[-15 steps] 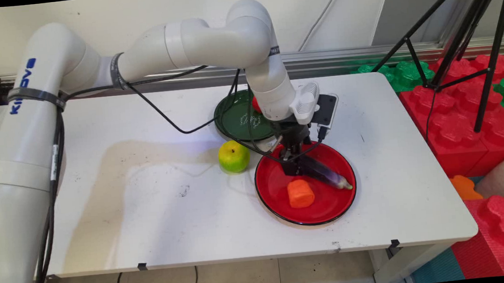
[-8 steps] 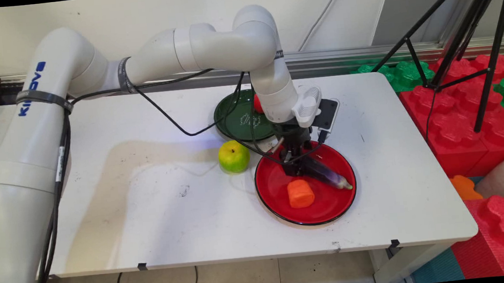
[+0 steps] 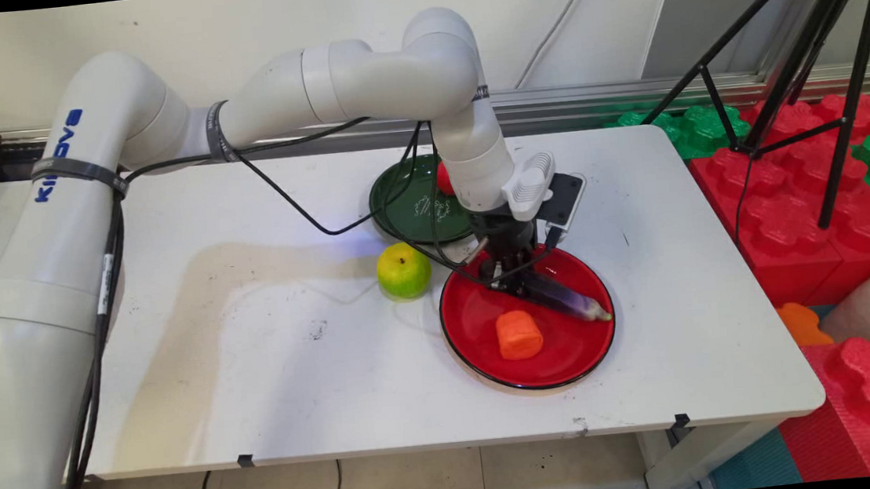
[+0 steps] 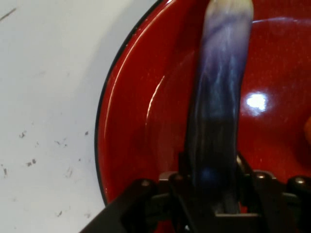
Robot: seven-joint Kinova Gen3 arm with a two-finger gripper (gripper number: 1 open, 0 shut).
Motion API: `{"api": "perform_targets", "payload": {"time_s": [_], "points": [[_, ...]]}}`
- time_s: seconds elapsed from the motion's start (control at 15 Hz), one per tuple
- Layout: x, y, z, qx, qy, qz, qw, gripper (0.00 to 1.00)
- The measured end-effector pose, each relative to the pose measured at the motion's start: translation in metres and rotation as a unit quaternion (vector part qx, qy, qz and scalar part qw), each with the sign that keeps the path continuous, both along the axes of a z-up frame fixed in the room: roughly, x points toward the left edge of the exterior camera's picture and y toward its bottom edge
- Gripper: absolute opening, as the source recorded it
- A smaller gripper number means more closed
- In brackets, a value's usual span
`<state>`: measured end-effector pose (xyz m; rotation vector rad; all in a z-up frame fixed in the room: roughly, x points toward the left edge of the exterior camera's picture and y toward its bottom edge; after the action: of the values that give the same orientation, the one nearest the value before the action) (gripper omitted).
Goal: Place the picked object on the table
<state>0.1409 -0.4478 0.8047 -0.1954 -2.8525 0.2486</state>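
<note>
A: What is the tool doing right now?

B: It is gripping the purple eggplant by its dark end. In the hand view both fingers are pressing against its sides, so it is closed on the eggplant, with the pale tip pointing straight away from the tool.

A: And where is the eggplant sitting?

B: Over the red plate. Its far end is lying near the rim; whether the gripped end is resting on the plate or is just clear of it, I cannot tell.

A: What is lying around the tool?

B: An orange carrot piece is sitting on the same plate, just in front of the tool. A green apple is standing on the counter off to one side, and a green plate with something small and red on it is lying behind the tool.

A: Any advice on handling it?

B: I judge the hold is sitting far off centre, so the long free end is likely wanting to droop. Moving slowly, keeping the squeeze firm and keeping the tip clear of the carrot piece would be wise.
</note>
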Motion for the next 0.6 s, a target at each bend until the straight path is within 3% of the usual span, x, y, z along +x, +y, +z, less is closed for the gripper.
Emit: {"api": "perform_targets", "payload": {"time_s": [0.27, 0.6], "points": [[0.005, 0.002, 0.014, -0.001, 0.005, -0.009, 0.9999, 0.00], [0.021, 0.010, 0.057, -0.013, 0.020, -0.009, 0.9997, 0.00]]}}
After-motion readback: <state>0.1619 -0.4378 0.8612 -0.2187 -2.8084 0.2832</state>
